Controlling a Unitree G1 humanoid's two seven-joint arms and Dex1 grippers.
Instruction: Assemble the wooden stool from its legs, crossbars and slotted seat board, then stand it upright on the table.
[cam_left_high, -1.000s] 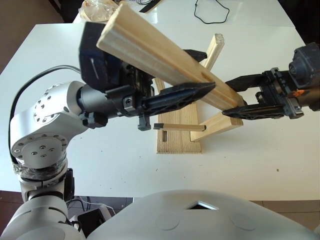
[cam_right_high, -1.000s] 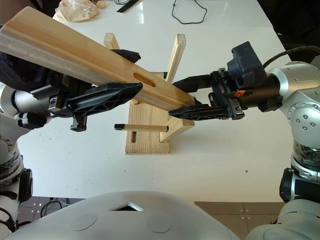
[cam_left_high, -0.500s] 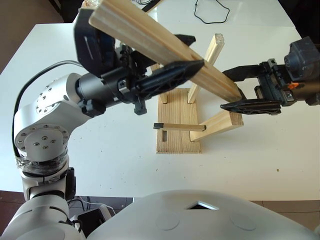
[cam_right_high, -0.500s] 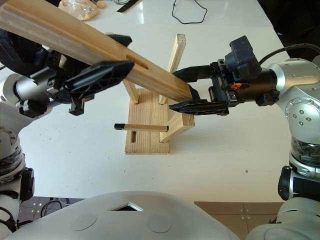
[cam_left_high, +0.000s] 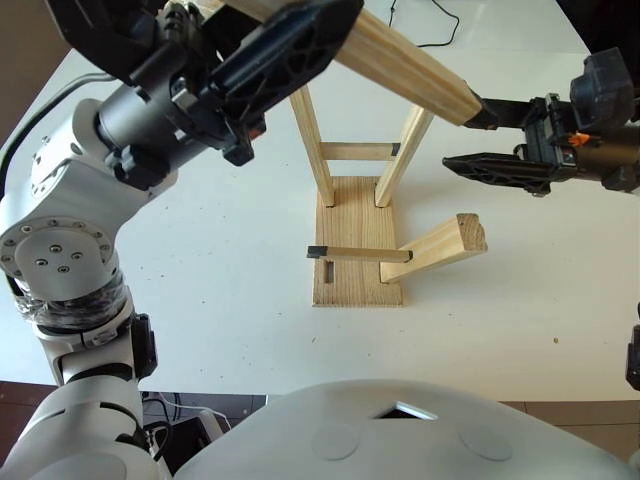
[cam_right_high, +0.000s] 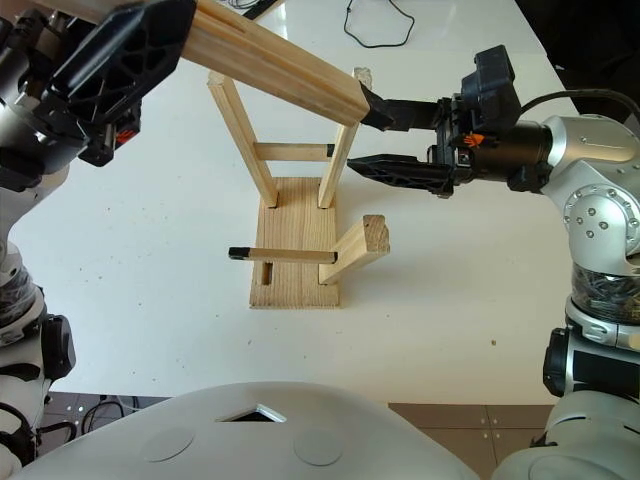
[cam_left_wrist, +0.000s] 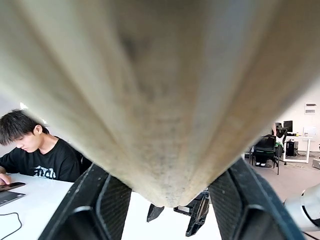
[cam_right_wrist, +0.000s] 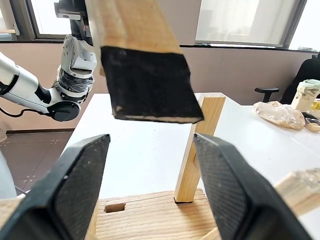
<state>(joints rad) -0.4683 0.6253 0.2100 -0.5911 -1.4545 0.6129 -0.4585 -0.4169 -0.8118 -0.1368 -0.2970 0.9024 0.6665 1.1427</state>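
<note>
My left gripper (cam_left_high: 285, 45) is shut on a long wooden leg (cam_left_high: 410, 70), held high and slanting over the table's back left; its fingers (cam_left_wrist: 95, 210) flank the wood. The leg's black end (cam_right_wrist: 150, 85) hangs just above the span of my right gripper (cam_right_high: 365, 135), which is open, its upper finger by that end. Below, the slotted seat board (cam_left_high: 350, 290) lies flat. Two legs (cam_left_high: 310, 140) stand upright in it, joined by a crossbar (cam_left_high: 358, 152). A third leg (cam_left_high: 445, 245) leans at the board's right, with a thin crossbar (cam_left_high: 350, 253) sticking out of it.
The white table (cam_left_high: 220, 280) has free room left, right and in front of the board. A black cable (cam_right_high: 375, 25) lies at the far edge. A bag (cam_right_wrist: 280, 112) sits on the table beyond the board.
My left arm has swung the long leg up and back, uncovering the two upright legs. The right gripper, earlier around the leg's end, has stayed at the same height and now stands just under that end.
</note>
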